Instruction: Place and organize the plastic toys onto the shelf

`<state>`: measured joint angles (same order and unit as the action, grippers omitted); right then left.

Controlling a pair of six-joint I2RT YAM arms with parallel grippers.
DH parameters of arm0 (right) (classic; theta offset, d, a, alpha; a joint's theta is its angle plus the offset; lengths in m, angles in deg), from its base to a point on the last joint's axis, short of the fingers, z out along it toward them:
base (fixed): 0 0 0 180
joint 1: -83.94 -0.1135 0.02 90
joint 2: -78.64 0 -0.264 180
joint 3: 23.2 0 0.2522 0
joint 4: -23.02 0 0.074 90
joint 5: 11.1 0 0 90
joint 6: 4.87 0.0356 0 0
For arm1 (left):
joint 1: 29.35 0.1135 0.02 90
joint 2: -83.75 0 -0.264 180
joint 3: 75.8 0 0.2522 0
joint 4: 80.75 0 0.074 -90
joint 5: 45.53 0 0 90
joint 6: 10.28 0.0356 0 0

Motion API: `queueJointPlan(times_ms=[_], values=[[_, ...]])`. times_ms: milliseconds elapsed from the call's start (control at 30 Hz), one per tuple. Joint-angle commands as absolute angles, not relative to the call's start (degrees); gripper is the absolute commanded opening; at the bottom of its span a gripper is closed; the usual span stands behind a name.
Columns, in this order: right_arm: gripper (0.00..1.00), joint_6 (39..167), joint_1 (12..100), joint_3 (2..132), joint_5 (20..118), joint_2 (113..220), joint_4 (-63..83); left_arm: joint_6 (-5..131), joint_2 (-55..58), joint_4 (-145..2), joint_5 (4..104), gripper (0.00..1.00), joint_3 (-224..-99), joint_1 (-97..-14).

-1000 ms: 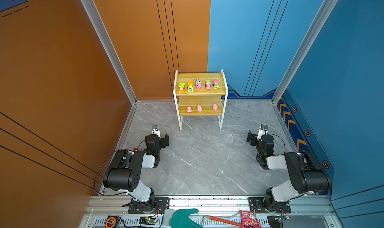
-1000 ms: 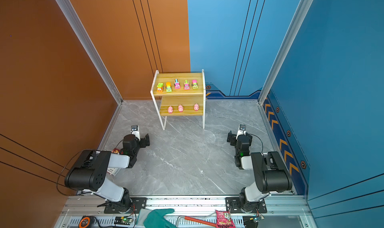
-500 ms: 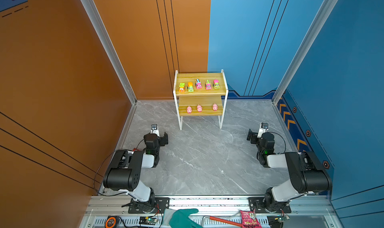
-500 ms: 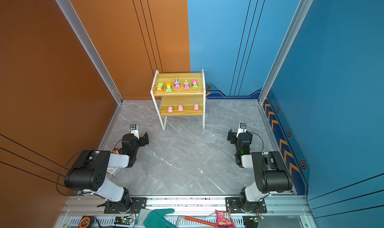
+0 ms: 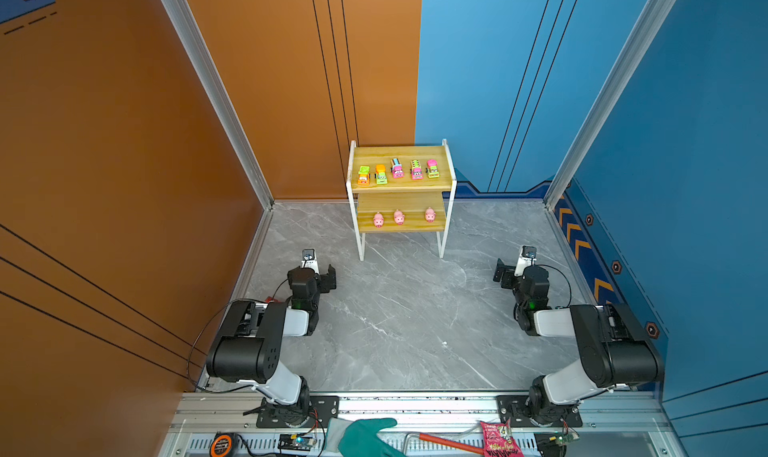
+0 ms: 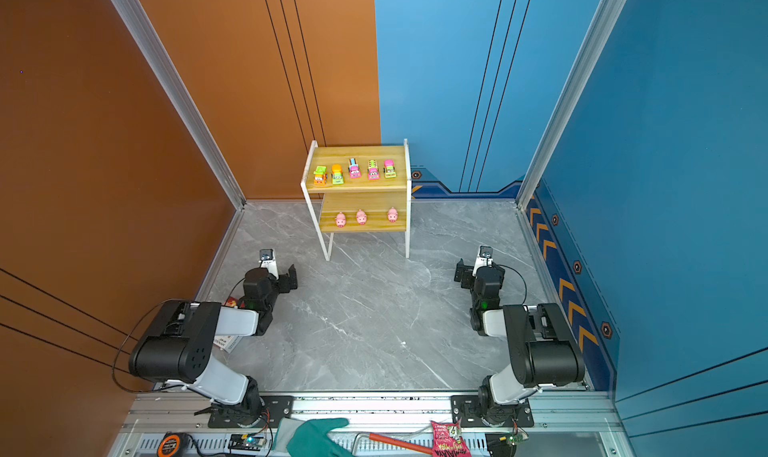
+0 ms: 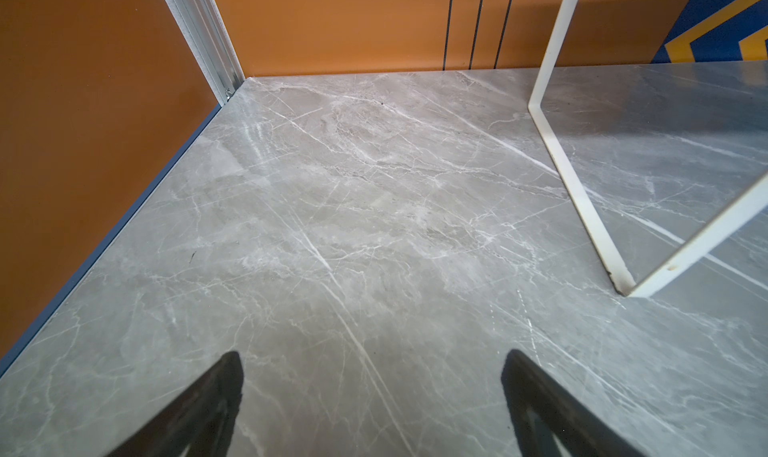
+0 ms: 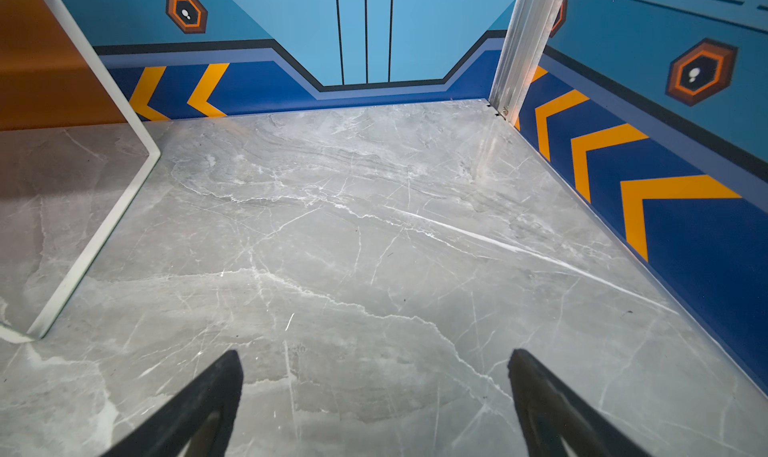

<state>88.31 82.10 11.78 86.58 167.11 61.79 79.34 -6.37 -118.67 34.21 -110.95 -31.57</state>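
The shelf (image 5: 399, 153) (image 6: 357, 153) stands at the back middle against the wall. Several neon toy trucks (image 5: 397, 169) (image 6: 354, 169) line its top board. Three pink pigs (image 5: 399, 217) (image 6: 361, 217) sit in a row on the lower board. My left gripper (image 5: 320, 268) (image 7: 372, 363) hangs open and empty over bare floor, well in front and left of the shelf, whose white leg (image 7: 573, 184) shows beside it. My right gripper (image 5: 514, 268) (image 8: 374, 361) is open and empty in front and right of the shelf, near another leg (image 8: 95, 243).
The grey marble floor (image 5: 399, 317) is bounded by an orange wall on the left and a blue wall on the right. On the front rail lie a teal glove (image 5: 361, 436), a pink snack packet (image 5: 496, 438), a tape measure (image 5: 220, 444) and a red-handled tool (image 5: 444, 442).
Both arms have shifted only very slightly near their folded poses. The toys and the shelf have not moved.
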Motion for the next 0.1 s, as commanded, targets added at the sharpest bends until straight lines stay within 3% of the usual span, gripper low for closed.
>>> queueJointPlan(times_ms=[0,67], values=[[1.00,88.50,82.44,12.33,85.72,167.33,60.58,80.10,-5.65,-119.46,34.54,0.98,-111.44,-31.55],[1.00,88.53,82.37,12.19,85.79,167.25,60.88,80.15,-5.69,-119.46,34.52,0.98,-111.39,-31.55]])
